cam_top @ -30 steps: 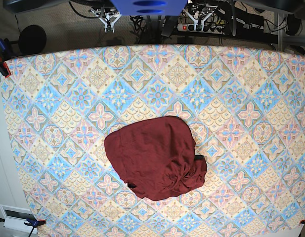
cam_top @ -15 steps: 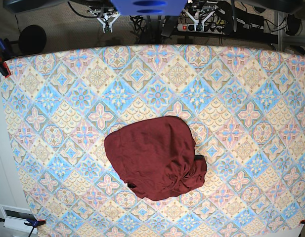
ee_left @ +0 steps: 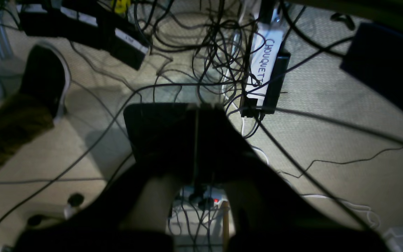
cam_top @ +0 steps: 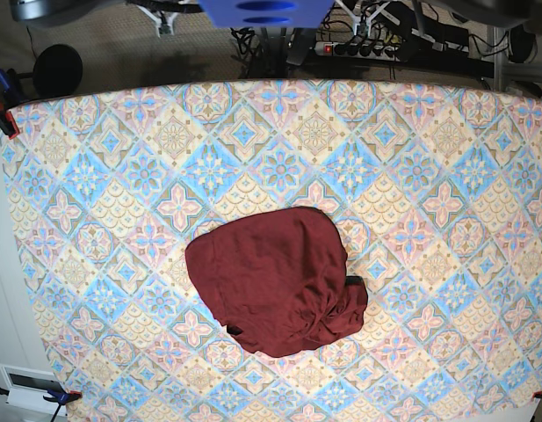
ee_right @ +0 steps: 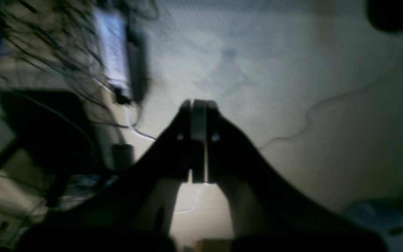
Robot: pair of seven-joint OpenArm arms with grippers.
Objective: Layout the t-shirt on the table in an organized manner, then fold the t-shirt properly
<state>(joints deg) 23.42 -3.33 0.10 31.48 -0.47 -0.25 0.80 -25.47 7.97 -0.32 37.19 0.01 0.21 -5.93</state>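
The dark maroon t-shirt (cam_top: 275, 281) lies crumpled in a rounded heap a little below the middle of the table (cam_top: 121, 176), with bunched folds at its lower right. Neither gripper touches it. Both sit far back, beyond the table's far edge. In the base view only a bit of my right gripper (cam_top: 162, 21) shows at the top left and a bit of my left gripper (cam_top: 362, 21) at the top right. In the wrist views my left gripper (ee_left: 196, 106) and my right gripper (ee_right: 195, 104) are both shut and empty, hanging over the floor.
Tangled cables and a labelled power strip (ee_left: 262, 63) cover the floor behind the table. Another power strip (cam_top: 350, 47) lies past the far edge. Clamps (cam_top: 5, 110) hold the cloth at the left corners. A white box (cam_top: 25, 384) sits at the lower left.
Both grippers have drawn further back toward the top edge of the base view. The t-shirt has not moved.
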